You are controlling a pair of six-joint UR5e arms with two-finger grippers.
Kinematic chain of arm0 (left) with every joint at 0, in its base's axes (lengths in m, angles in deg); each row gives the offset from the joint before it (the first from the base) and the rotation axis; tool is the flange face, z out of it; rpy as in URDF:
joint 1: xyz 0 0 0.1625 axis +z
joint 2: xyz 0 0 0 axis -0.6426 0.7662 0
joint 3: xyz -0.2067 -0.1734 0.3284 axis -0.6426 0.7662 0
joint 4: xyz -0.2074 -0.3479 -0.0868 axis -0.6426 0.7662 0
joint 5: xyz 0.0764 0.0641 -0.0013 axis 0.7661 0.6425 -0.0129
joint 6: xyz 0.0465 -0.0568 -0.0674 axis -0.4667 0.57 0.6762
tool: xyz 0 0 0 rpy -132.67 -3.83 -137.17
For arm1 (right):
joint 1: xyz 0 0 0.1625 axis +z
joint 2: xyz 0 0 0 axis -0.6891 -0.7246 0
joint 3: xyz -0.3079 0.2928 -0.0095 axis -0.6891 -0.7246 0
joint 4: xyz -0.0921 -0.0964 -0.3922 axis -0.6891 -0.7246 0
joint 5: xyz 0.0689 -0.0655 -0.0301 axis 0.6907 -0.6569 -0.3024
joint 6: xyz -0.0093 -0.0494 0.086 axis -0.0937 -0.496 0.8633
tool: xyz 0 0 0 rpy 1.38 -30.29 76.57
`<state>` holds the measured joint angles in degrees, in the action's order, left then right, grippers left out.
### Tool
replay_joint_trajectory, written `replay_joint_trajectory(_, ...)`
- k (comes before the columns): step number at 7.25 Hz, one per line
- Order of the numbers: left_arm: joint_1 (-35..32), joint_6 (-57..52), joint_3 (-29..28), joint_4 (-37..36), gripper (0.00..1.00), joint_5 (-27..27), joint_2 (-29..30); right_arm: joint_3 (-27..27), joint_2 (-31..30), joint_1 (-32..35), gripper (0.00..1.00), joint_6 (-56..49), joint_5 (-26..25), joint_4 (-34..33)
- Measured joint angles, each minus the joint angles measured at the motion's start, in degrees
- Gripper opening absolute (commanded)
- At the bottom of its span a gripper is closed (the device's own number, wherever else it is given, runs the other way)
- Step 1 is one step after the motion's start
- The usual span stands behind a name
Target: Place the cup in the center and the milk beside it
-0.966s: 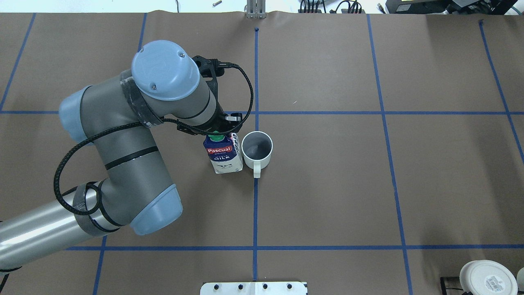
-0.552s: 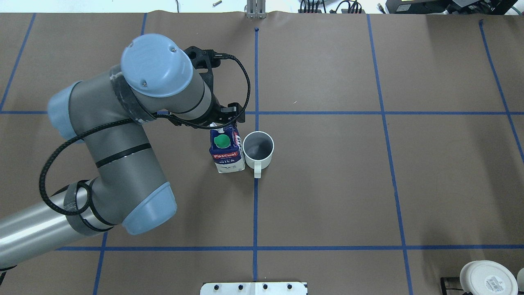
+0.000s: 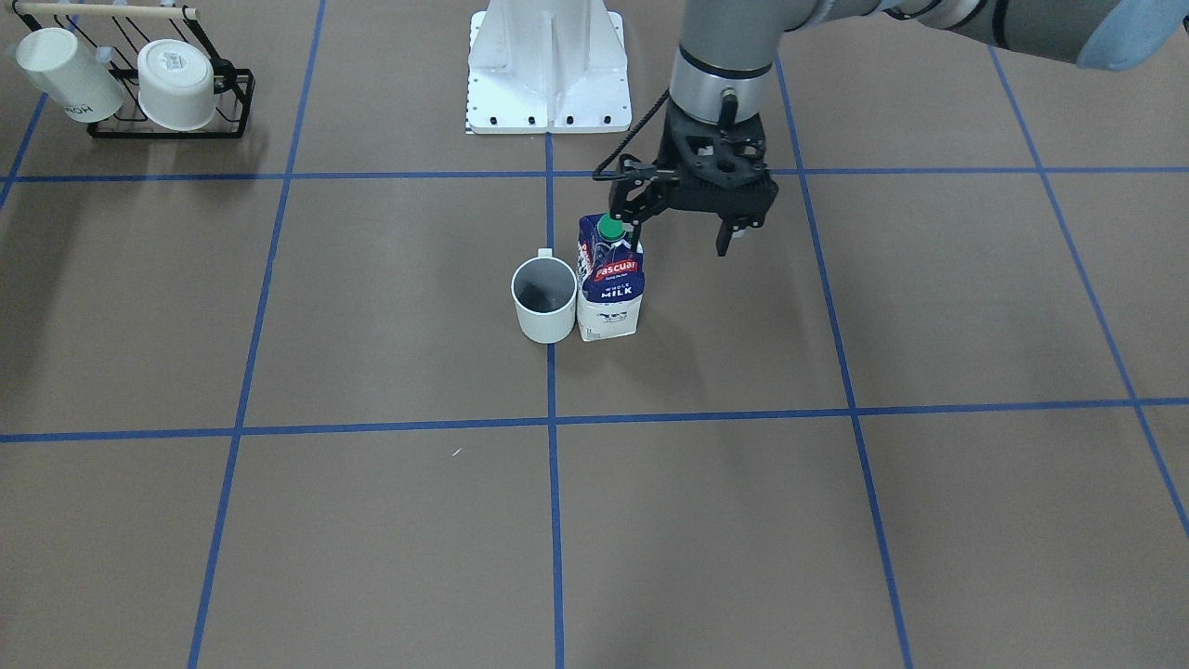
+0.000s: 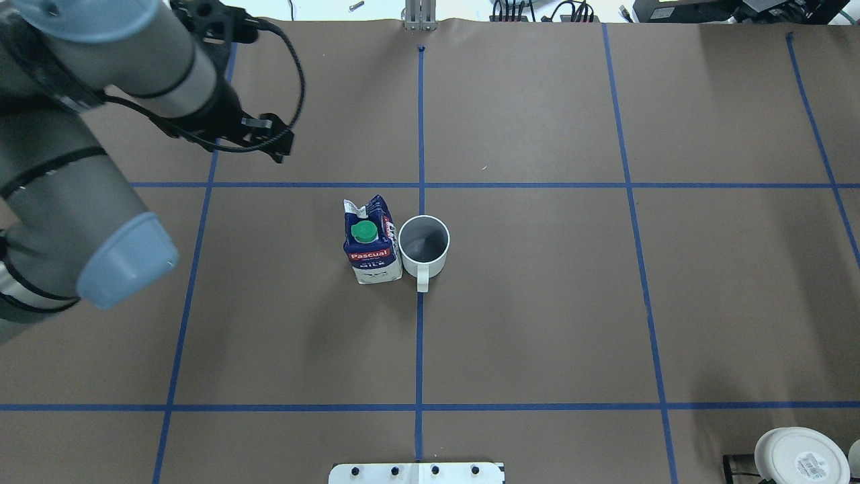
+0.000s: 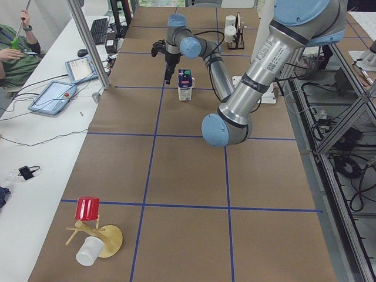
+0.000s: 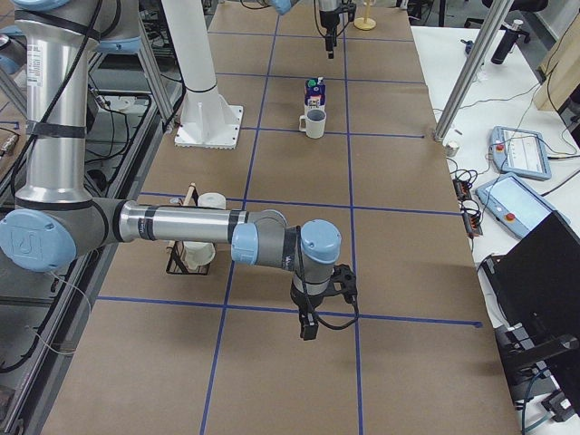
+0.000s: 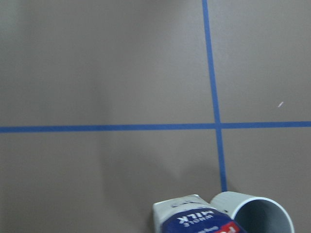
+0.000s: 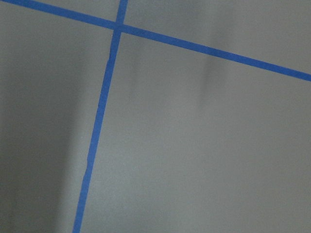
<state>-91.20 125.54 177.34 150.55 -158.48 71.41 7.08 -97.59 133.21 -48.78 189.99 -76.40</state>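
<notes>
Left claw (image 3: 675, 232) has let go and lifted away — jaws wide, empty. Milk (image 3: 609, 295) stands upright just beside the cup (image 3: 544, 299) at the center (image 3: 553, 381) of the table (image 3: 929, 520) — task looks done.

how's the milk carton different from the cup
The milk carton is boxy; the cup is a round cylinder. The carton stands taller than the cup. The carton is white below and dark blue above with a red label, while the cup is plain white with a dark grey inside. The carton is closed by a green cap; the cup is open on top. Both stand upright, side by side on the table.
</notes>
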Motion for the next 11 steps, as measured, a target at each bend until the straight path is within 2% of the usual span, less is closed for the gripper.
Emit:
replay_joint_trajectory(2,-10.83,-18.39,0.37,-0.02,0.99,-4.77,-11.53,-0.20,0.00,0.00,1.00,0.00,-0.01,0.00)
replay_joint_trajectory(3,-16.21,-24.96,-1.21,0.22,0.99,-8.29,-16.48,-0.32,-0.01,0.00,1.00,0.00,-0.01,0.00)
replay_joint_trajectory(5,-26.69,-39.04,-7.40,3.47,0.99,-16.93,-25.66,-0.67,-0.01,0.00,1.00,0.00,-0.01,0.00)
replay_joint_trajectory(6,-30.81,-44.19,-9.69,6.76,0.99,-18.30,-30.08,-1.04,-0.02,0.00,1.00,0.00,-0.01,0.00)
replay_joint_trajectory(8,-36.60,-47.52,-10.80,10.15,0.99,-19.00,-36.62,-1.36,-0.02,0.00,1.00,0.02,0.07,0.00)
replay_joint_trajectory(11,-38.81,-47.77,-10.08,10.68,0.99,-19.15,-40.25,-0.76,0.36,0.00,1.00,0.14,1.23,0.00)
